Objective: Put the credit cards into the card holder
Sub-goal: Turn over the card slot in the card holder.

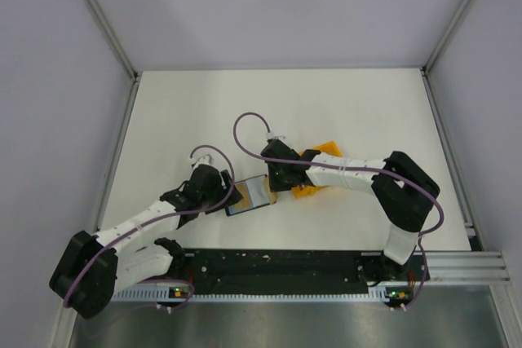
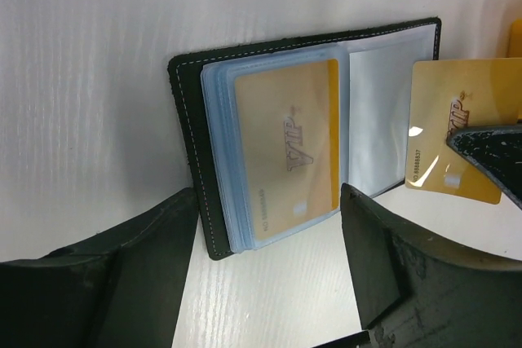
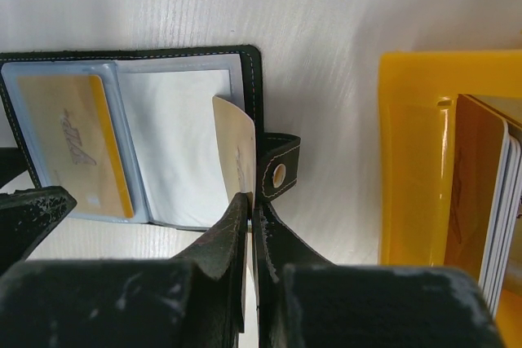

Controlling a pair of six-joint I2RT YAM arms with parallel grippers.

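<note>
The card holder (image 2: 192,160) lies open on the white table, black cover down, pale blue sleeves up. One gold credit card (image 2: 285,152) sits in a sleeve of its left page; the right page's sleeve (image 2: 379,120) looks empty. My right gripper (image 3: 253,201) is shut on another gold credit card (image 3: 236,148), held edge-up over the holder's right page (image 3: 175,144). The same held card (image 2: 453,132) shows flat in the left wrist view. My left gripper (image 2: 269,258) stands open at the holder's left end, nothing between its fingers. From above the holder (image 1: 249,195) lies between both grippers.
An orange plastic bin (image 3: 416,160) stands right of the holder with several more cards (image 3: 489,201) upright inside. The holder's snap strap (image 3: 280,170) sticks out toward the bin. The bin (image 1: 322,170) lies partly under the right arm. White walls fence the table.
</note>
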